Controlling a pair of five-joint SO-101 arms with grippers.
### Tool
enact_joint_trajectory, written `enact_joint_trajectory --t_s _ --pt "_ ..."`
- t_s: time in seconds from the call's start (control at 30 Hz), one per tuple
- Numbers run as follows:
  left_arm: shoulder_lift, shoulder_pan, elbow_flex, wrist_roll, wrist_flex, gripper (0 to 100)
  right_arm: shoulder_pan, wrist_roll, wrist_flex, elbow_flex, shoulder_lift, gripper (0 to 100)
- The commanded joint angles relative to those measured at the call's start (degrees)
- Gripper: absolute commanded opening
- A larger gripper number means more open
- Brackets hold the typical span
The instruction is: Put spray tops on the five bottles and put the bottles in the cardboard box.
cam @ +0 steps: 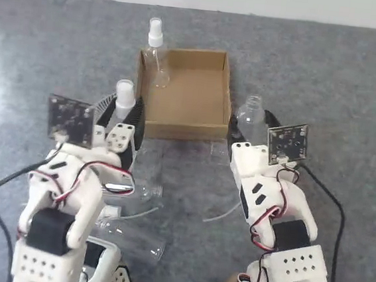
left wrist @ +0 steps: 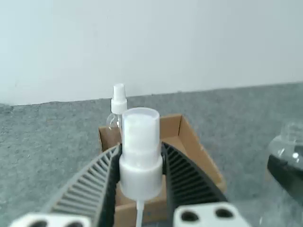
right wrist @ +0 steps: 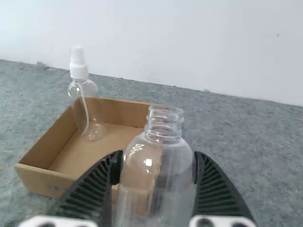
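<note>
Mottled grey felt-like table surface [cam: 354, 77] spreading across the whole scene, meeting a plain pale white wall [left wrist: 189, 42] along its far edge.

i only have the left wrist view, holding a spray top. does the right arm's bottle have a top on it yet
Observer: No. The right gripper is shut on a clear bottle held upright, with its neck open.
Operator: is the capped bottle behind my top inside the box or past it
Observer: Inside. The capped bottle stands in a far corner of the cardboard box.
Operator: any other bottles around
Observer: At least two. One uncapped bottle lies on the table beside the left arm, and a second uncapped bottle lies nearer that arm's base.
</note>
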Motion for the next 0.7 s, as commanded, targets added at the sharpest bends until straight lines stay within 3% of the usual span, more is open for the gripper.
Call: enact_joint_trajectory --t_s 0.0,0.27,0.67 --pt "-1.93 -0.53 -0.22 2.29 -1.85 1 -1.45 -0.26 -1.01 -0.35 -1.54 9.0" --pt "-2.29 -9.49 -0.13 9.05 -1.85 1 -5.49 -0.18 -1.45 1.05 -1.45 9.0" --pt "-2.37 -10.2 -0.22 13.71 -1.85 1 -11.21 -0.09 -1.54 1.85 -1.01 9.2"
